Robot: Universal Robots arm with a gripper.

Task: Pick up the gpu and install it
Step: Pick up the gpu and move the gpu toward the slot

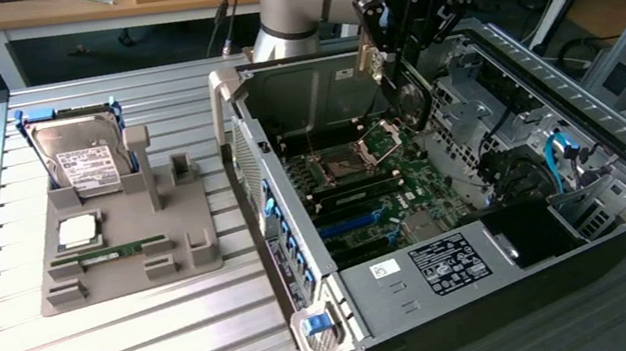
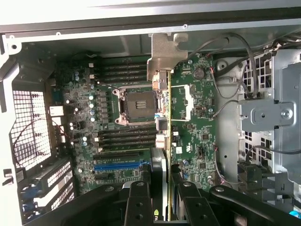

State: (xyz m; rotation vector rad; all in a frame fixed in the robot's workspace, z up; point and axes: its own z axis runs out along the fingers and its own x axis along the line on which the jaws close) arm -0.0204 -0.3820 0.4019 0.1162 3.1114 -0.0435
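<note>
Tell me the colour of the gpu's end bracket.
Silver-grey metal. The bracket of the gpu shows best in the wrist view.

Exterior high oblique; wrist above motherboard.

Free room below gpu — case walls around

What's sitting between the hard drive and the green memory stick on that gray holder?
A square silver chip lies there, as the exterior view shows.
</note>
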